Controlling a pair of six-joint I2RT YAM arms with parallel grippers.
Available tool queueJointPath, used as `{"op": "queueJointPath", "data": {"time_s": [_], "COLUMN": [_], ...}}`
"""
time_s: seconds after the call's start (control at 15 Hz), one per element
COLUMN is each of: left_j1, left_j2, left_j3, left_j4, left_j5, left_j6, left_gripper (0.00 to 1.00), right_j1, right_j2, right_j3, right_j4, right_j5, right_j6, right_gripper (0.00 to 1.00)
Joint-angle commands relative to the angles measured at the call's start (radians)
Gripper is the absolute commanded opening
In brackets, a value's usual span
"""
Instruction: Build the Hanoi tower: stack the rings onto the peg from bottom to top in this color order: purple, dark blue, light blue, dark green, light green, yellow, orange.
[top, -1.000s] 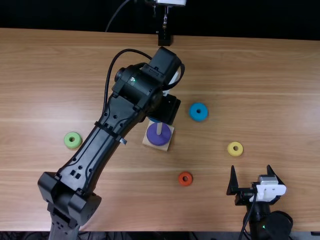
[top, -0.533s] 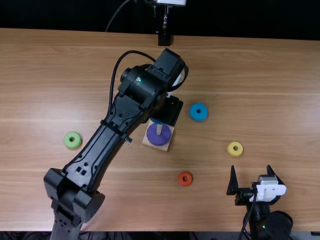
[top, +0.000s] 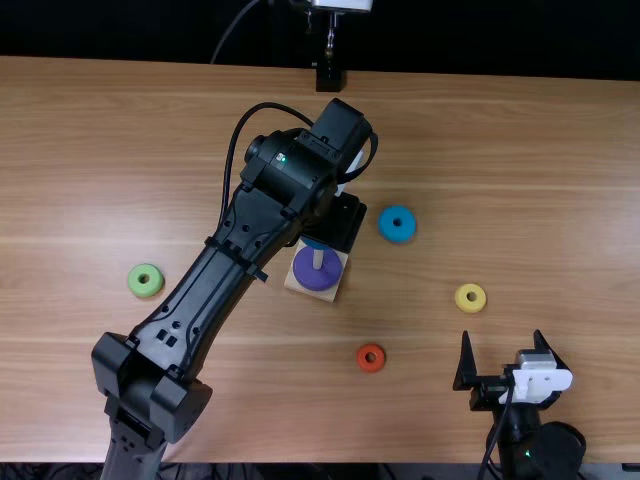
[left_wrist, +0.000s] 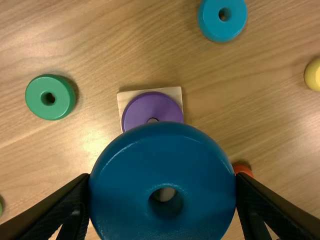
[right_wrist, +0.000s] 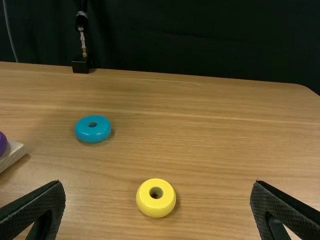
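You had a light brown wooden counter (top: 540, 180) before you. At its far edge you could see a small black block (top: 329, 78) under a slim metal rod (top: 331, 38), a thin cable (top: 233, 28) to their left, and a dark backdrop (right_wrist: 200, 40) beyond.

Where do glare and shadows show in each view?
Left wrist view: pale glare on the table near the dark green ring, a thin highlight on the dark blue ring; right wrist view: soft shadows beside the yellow ring and base; top view: backdrop nearly black.
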Motion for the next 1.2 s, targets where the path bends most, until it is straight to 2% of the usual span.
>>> {"op": "queueJointPath", "data": {"time_s": [0.0, 0.13, 0.2, 0.33, 0.4, 0.53, 1.0, 1.07, 1.13], "left_j1": [-0.007, -0.007, -0.007, -0.007, -0.007, -0.007, 0.021, 0.039, 0.067], "left_j2": [0.012, 0.012, 0.012, 0.012, 0.012, 0.012, -0.039, -0.086, -0.123], "left_j3": [0.012, -0.008, -0.009, -0.009, -0.011, -0.02, -0.032, -0.034, -0.055], "left_j4": [-0.003, -0.003, -0.001, -0.005, -0.008, -0.051, -0.025, 0.003, 0.041], "left_j5": [0.01, 0.01, 0.01, 0.012, 0.014, 0.016, 0.008, -0.003, -0.001], "left_j6": [-0.011, -0.011, -0.011, -0.009, -0.009, -0.011, -0.007, -0.007, -0.007], "left_gripper": [0.03, 0.18, 0.34, 0.89, 1.0, 1.0, 1.0, 1.0, 1.0], "right_j1": [-0.009, -0.009, -0.009, -0.009, -0.009, -0.009, -0.009, -0.009, -0.009], "right_j2": [-0.013, -0.013, -0.013, -0.013, -0.013, -0.013, -0.013, -0.013, -0.013], "right_j3": [-0.05, -0.05, -0.05, -0.05, -0.05, -0.05, -0.05, -0.05, -0.05], "right_j4": [-0.076, -0.076, -0.076, -0.076, -0.076, -0.076, -0.076, -0.076, -0.076], "right_j5": [-0.005, -0.005, -0.007, -0.005, -0.005, -0.007, -0.005, -0.007, -0.007], "right_j6": [-0.002, 0.0, -0.002, 0.0, -0.002, 0.0, -0.002, -0.002, -0.002], "right_gripper": [1.0, 1.0, 1.0, 1.0, 1.0, 1.0, 1.0, 1.0, 1.0]}}
